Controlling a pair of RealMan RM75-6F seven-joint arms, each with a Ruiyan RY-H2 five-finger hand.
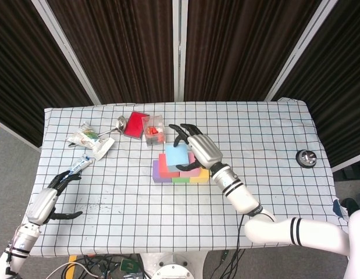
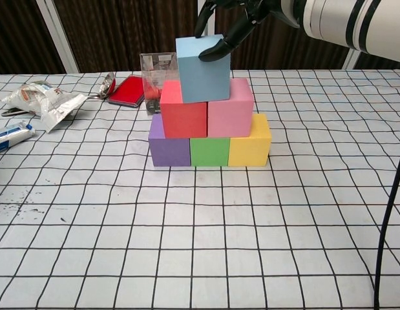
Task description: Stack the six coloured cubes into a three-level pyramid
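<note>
While the light blue cube (image 2: 202, 68) sits on top of the red cube (image 2: 184, 110) and the pink cube (image 2: 231, 108), the pyramid looks almost done. At the bottom, the purple cube (image 2: 168, 144), the green cube (image 2: 209, 152) and the yellow cube (image 2: 249, 140) stand in a row on the table (image 2: 187, 245), touching each other.

I think this is the last step: putting the top cube in place and letting it go. The blue cube sits a bit more over the red cube than over the pink one, and it looks turned a little. So the next move may need a soft nudge to make it sit in the middle, and then a slow lift away so nothing falls.

The right hand (image 1: 197, 143) is at the top of the blue cube. Its fingers (image 2: 227, 40) are spread and curl down onto the cube's top edge. I cannot tell if they squeeze it or only touch it.

The left hand (image 1: 47, 200) rests far away at the table's edge, fingers apart, holding nothing.
</note>
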